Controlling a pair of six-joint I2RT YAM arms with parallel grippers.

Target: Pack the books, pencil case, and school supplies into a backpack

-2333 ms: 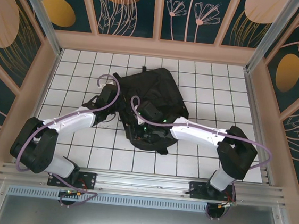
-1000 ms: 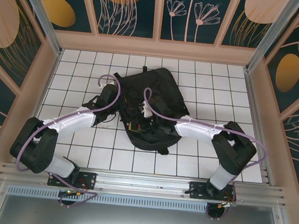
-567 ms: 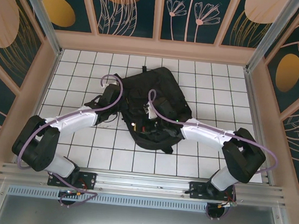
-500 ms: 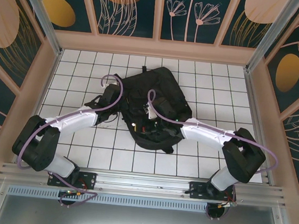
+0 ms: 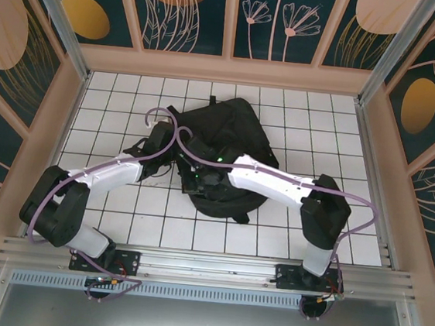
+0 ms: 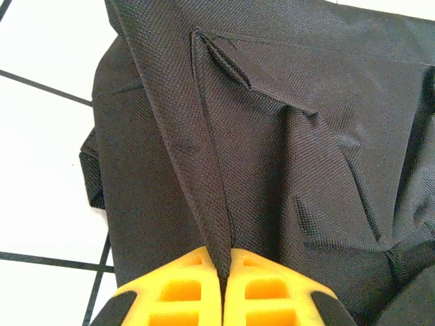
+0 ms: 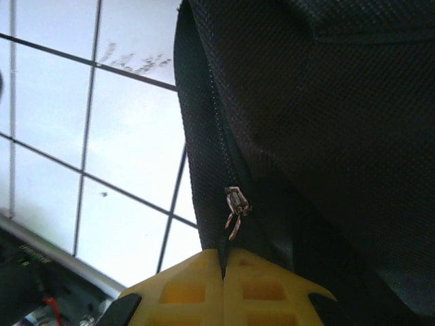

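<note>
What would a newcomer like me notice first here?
A big black backpack lies in the middle of the white gridded table. Two yellow-fingered grippers clamp it: the left gripper pinches a fabric fold, and the right gripper pinches its edge just below a small zipper pull.

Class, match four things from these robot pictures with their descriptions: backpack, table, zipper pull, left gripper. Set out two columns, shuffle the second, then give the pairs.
Column one:
1 backpack
2 table
3 zipper pull
4 left gripper

Column two:
A white tiles with dark grid lines
B jaws shut on a fold of black fabric
C black, lying on the tiles
D small and pale, dangling at the fabric's edge

Pairs: 1-C, 2-A, 3-D, 4-B
</note>
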